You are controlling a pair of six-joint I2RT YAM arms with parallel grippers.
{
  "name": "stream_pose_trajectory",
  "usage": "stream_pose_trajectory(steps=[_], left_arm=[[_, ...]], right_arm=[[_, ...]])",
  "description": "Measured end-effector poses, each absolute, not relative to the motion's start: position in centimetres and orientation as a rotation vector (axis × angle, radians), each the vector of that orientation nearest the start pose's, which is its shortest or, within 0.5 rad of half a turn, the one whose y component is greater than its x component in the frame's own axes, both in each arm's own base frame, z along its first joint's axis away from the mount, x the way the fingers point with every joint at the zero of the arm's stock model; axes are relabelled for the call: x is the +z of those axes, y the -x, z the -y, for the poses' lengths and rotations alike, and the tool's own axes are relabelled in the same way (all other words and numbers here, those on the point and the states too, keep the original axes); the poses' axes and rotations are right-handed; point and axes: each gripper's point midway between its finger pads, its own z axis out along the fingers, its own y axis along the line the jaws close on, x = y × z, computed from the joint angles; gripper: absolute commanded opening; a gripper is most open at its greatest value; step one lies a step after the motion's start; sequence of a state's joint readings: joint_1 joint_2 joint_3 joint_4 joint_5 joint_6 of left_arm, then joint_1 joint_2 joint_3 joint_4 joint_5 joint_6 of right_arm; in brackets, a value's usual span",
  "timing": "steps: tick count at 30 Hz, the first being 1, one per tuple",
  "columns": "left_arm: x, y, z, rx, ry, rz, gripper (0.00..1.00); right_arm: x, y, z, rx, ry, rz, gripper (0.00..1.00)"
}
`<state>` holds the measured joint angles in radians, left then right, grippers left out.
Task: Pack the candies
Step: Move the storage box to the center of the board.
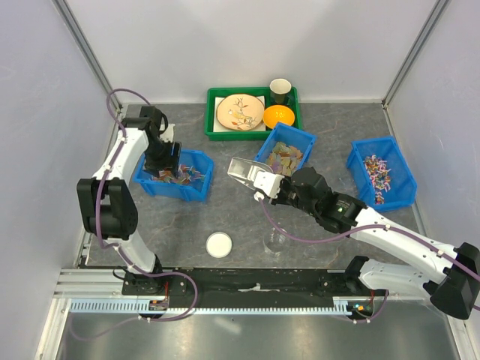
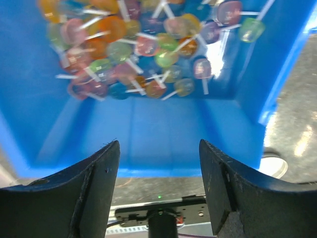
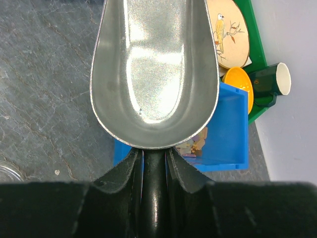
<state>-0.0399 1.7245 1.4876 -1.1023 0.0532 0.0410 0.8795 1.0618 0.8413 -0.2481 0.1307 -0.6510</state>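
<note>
Top view: high, behind both arm bases, looking down and forward over the whole table (image 1: 187, 217); bases at 6 o'clock, green tray (image 1: 214, 112) at 12.

Left wrist view: close, looking down between its own fingers (image 2: 99, 168) into the left bin (image 2: 163, 134); the top view has that bin at 9 o'clock.

Right wrist view: close, along the scoop (image 3: 153, 74) toward the middle bin (image 3: 228, 144) and green tray at 1 o'clock. Top view shares these.
</note>
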Motion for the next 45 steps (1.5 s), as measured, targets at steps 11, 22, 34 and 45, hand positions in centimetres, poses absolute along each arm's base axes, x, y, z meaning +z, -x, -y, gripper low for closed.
stream_pose_trajectory(steps=[11, 22, 34, 45], left_arm=[[8.9, -33.0, 8.7, -0.258, -0.348, -2.955, 0.70], [6.4, -32.3, 13.7, -0.356, -0.536, -2.983, 0.69], [6.6, -29.9, 20.3, -0.632, -0.761, -2.926, 0.69], [8.0, -28.7, 22.8, -0.732, -0.862, -2.852, 0.70]], right_arm=[[20.4, -25.9, -23.7, 0.005, 1.358, -1.533, 0.00], [20.1, -25.9, -23.6, -0.003, 1.364, -1.535, 0.00], [19.7, -26.0, -23.6, -0.010, 1.372, -1.541, 0.00], [19.9, -26.3, -23.3, -0.031, 1.355, -1.540, 0.00]])
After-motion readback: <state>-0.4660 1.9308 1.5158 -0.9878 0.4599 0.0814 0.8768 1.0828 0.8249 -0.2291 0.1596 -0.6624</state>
